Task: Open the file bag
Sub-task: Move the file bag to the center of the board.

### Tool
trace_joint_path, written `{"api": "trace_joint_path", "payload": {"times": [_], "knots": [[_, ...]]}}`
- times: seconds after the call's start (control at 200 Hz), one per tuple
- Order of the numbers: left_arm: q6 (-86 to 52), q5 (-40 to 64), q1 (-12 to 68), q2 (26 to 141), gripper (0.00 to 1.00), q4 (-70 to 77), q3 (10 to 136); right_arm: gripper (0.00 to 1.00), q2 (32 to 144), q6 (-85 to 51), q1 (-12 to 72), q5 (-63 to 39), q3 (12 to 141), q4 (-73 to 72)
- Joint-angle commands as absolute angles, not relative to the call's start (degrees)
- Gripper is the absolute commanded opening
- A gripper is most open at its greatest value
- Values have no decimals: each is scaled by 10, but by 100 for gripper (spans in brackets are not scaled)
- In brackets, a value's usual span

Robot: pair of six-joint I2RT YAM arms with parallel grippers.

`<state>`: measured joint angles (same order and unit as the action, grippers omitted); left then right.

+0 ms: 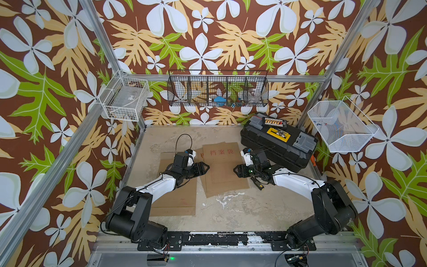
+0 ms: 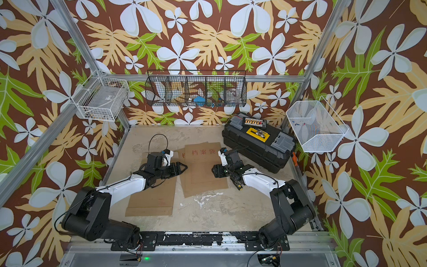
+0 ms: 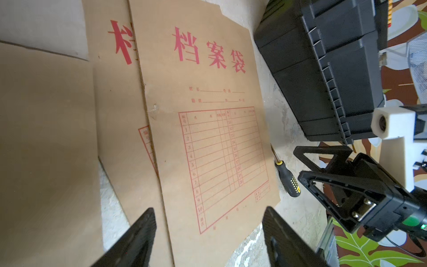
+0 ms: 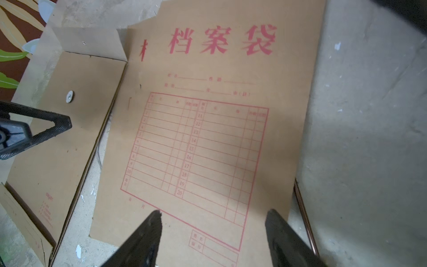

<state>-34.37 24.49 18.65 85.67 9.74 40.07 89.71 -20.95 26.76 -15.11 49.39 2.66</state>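
File bag (image 1: 223,168), a brown paper envelope with three large red characters and a red ruled form on its face, lies printed side up near the middle of the worktop (image 1: 231,208), title end toward the far edge. In both top views the file bag (image 2: 203,168) rests slightly askew on a second bag (image 3: 120,104) of the same kind, whose red print peeks out along the side nearer the worktop's left edge. The closing flap of the upper one cannot be seen from this side. The left claw (image 1: 206,167) hangs over the bag's left margin and the right claw (image 1: 235,170) over its right margin, the two pointing at each other across the form. Both are released. Seen from its own wrist camera, the left claw (image 3: 210,208) has its jaws spread apart with only paper below and nothing between them, and the right claw (image 4: 215,212) looks the same. No fingertip touches the paper. A third bag (image 1: 175,198) lies back up nearer the left edge, partly under the left arm, with a round fastener (image 4: 69,96) on it. A black toolbox (image 1: 277,143) sits in the far right corner. A black-and-yellow screwdriver (image 3: 287,180) lies on the worktop just beside the printed bag's right edge, close to the right arm's wrist.
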Motion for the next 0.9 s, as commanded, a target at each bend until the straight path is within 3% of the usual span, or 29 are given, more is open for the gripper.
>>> {"api": "trace_joint_path", "payload": {"times": [0.0,0.325,0.896], "knots": [[-339,253,190,898,75,134,416,72,921,-214,260,-188,500,27],[-346,260,193,958,76,156,443,65,967,-209,258,-141,504,42],[-340,250,237,1035,83,123,469,65,940,-204,256,-90,425,77]]}}
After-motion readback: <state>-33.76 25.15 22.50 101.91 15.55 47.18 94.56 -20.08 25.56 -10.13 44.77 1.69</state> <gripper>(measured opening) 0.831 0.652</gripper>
